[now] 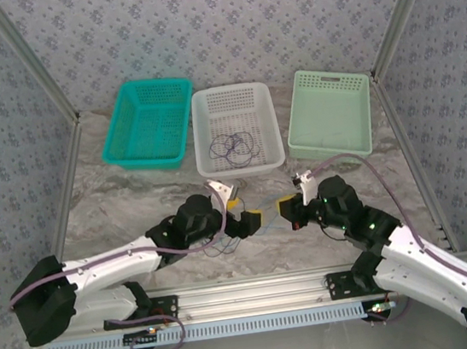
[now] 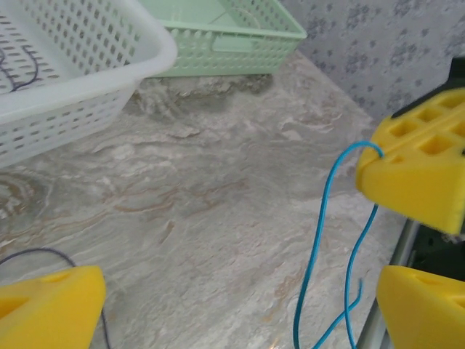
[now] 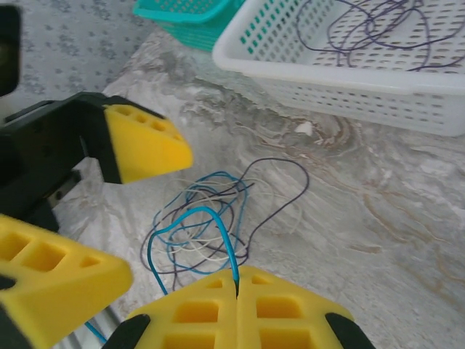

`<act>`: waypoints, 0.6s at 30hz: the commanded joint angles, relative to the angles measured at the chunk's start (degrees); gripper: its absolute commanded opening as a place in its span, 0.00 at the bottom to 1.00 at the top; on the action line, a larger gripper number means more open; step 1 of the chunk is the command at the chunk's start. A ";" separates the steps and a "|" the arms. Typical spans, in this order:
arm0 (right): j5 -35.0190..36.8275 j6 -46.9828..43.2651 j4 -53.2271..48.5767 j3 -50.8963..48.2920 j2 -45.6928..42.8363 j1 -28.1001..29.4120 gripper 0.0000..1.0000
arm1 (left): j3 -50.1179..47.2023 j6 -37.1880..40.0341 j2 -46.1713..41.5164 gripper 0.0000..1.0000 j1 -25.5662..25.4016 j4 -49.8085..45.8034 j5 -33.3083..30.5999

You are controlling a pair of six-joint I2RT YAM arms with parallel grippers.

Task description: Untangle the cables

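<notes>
Loose tangle of cables, blue, white and dark, lies on the counter near the white basket, which holds more purple loops. My right jaws are clamped together on one blue wire from the tangle. My left jaws stand wide apart, gripping nothing.

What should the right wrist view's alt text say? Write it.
The right tool, shut, pinches a blue cable rising from a loose tangle of cables on the marble table. The open left tool sits beside it; a white basket stands behind.
</notes>
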 commanded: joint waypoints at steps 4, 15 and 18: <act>-4.58 -1.37 1.44 0.95 -0.66 0.50 0.00 | 3.26 1.41 1.02 0.82 1.13 3.74 6.55; -3.41 -1.55 1.56 1.45 -2.22 0.36 0.00 | 3.97 0.22 5.38 0.44 1.19 7.03 14.02; -2.94 -2.09 0.82 1.53 -2.67 0.33 0.00 | 4.27 0.82 5.40 0.43 1.30 5.04 14.72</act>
